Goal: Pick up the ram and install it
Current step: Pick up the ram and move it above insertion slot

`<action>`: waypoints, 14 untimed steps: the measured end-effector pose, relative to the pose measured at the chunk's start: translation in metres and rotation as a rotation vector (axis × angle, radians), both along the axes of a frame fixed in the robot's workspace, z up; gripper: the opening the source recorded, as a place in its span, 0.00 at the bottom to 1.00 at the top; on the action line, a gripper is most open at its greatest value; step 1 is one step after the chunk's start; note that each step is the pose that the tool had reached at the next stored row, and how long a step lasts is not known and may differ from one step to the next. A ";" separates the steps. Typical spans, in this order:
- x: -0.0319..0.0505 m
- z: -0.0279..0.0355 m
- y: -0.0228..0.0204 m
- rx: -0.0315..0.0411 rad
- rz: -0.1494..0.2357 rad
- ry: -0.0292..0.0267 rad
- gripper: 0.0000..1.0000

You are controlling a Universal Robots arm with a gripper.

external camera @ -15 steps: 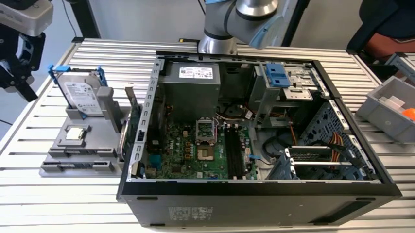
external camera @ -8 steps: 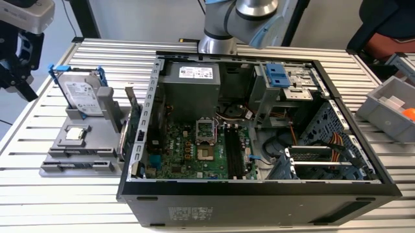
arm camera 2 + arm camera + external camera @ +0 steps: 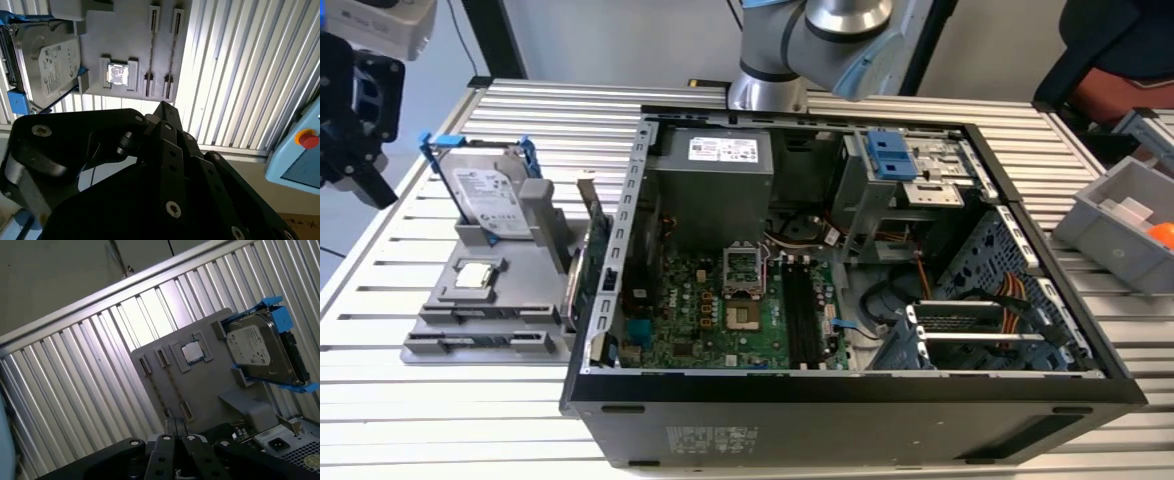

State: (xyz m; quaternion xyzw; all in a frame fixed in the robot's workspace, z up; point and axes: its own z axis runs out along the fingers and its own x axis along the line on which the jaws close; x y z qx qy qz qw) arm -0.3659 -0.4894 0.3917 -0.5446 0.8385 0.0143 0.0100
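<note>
Presently the gripper hangs well above the grey fixture, its jaws standing together with nothing clamped between them. In the second wrist view the same gripper tapers to a closed tip over the fixture's edge. In the exterior view the arm's black end sits at the exterior view's left edge, apart from the open computer case.

The fixture rests on the slatted worktop, just beside the case on the exterior view's left. It carries a silver hard drive with blue clips, propped upright, and a square processor chip lying flat in a recess. Next to the chip run two narrow holder slots. A thin dark strip along the slot nearer the chip appears to be the ram, seated on edge. It cannot be confirmed at this angle.

A larger green card stands on edge between fixture and case wall. Inside the case the motherboard lies flat, its long black slots beside the processor socket. Whether any slot is occupied cannot be told.
</note>
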 end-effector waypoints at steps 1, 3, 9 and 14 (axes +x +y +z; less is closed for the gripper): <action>0.0000 0.0000 0.0000 0.0000 0.016 0.0001 0.00; 0.0000 0.0000 0.0000 0.0000 0.051 0.0000 0.00; 0.0000 0.0000 0.0000 0.0000 0.140 0.0000 0.00; 0.0000 0.0000 0.0000 -0.0003 0.191 0.0000 0.00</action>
